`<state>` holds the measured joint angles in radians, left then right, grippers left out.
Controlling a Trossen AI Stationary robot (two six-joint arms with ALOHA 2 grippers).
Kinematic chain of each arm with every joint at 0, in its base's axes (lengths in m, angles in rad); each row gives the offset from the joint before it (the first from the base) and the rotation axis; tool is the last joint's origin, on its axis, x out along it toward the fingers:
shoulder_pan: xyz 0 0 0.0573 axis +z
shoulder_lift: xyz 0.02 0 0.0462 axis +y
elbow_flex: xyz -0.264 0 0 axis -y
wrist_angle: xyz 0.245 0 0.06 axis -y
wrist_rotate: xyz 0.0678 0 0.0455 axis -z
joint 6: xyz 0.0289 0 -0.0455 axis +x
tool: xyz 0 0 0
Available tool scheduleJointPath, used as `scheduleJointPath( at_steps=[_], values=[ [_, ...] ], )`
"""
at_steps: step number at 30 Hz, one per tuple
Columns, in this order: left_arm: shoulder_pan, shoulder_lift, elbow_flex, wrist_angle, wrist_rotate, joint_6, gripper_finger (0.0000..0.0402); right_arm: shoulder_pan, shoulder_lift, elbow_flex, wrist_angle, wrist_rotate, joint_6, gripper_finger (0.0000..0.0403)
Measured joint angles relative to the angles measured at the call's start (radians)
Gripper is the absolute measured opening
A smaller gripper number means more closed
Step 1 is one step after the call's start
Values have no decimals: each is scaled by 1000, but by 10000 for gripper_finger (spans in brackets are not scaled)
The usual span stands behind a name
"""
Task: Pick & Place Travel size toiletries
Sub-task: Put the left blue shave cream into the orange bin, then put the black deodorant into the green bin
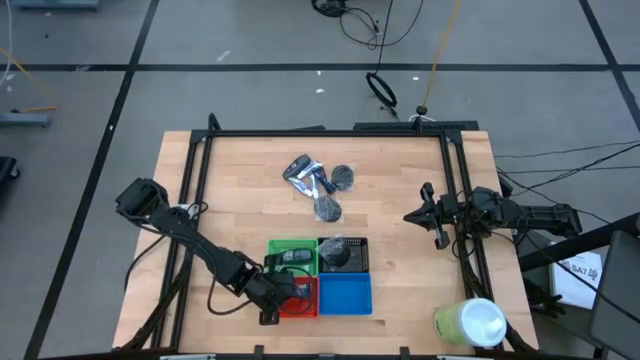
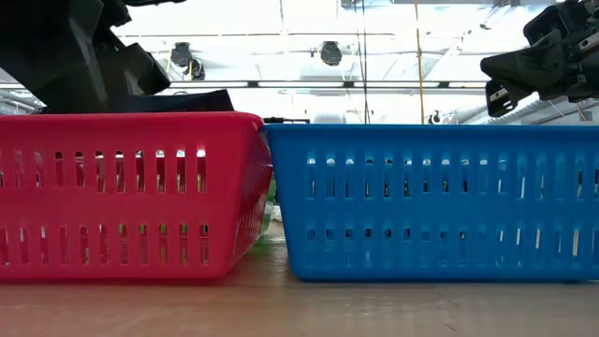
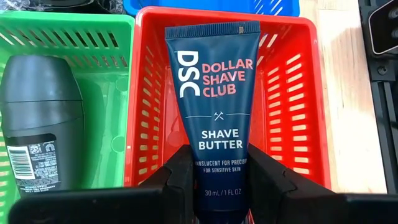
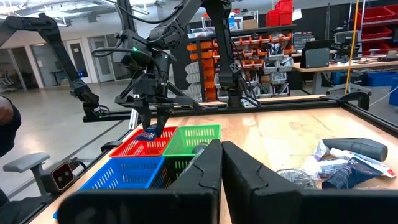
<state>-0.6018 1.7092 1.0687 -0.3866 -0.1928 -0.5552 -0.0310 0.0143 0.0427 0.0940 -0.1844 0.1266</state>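
1. Left gripper (image 3: 217, 180) is hanging over the red tray (image 3: 283, 93), fingers (image 3: 180, 177) pinching a dark blue tube (image 3: 214, 93) at its cap end.
2. Tube body is sticking out ahead of the fingers, over the tray.
3. Right gripper (image 1: 425, 215) is waiting over the worktop's (image 1: 240, 190) right side, fingers pressed together.

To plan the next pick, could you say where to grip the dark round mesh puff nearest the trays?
Pinch the dark round mesh puff across its middle, coming straight down: it lies flat on the wooden table, round all over, so I'd set the fingers clear of the tubes beside it.
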Motion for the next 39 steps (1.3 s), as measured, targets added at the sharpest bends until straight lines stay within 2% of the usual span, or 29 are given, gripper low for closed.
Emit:
scheduleJointPath(
  at_steps=[15,30,39],
  values=[
    [0,0,0,5,35,-1,99,0,0,0,0,0,0,0],
    [6,0,0,6,28,-5,178,0,0,0,0,0,0,0],
    [6,-14,-1,46,2,128,185,0,0,0,0,0,0,0]
  ],
)
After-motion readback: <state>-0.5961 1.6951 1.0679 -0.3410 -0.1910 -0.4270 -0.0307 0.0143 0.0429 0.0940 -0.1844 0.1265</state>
